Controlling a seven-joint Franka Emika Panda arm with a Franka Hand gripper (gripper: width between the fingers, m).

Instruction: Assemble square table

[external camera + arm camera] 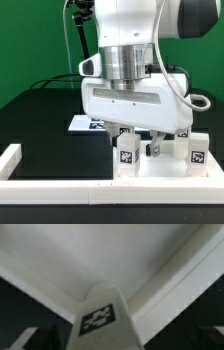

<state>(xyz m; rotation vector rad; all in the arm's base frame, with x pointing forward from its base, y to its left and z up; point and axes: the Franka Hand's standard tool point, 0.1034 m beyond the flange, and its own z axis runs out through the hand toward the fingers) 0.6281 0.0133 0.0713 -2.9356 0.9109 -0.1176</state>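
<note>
The square table's white slab (150, 172) lies near the front border wall, and several short white tagged legs stand upright on it. One leg (127, 152) is near the exterior view's middle and another leg (196, 150) on its right. My gripper (138, 142) hangs low over the slab around the left one. In the wrist view one tagged leg (100, 317) rises between my fingers, with the slab (80, 258) behind it. My gripper (115, 343) is open, and a dark gap shows on each side of the leg. One fingertip is partly hidden in the exterior view.
A low white border wall (40, 182) runs along the front and up the exterior view's left side. The marker board (84, 123) lies on the black table behind my hand. Black cables hang beside the arm.
</note>
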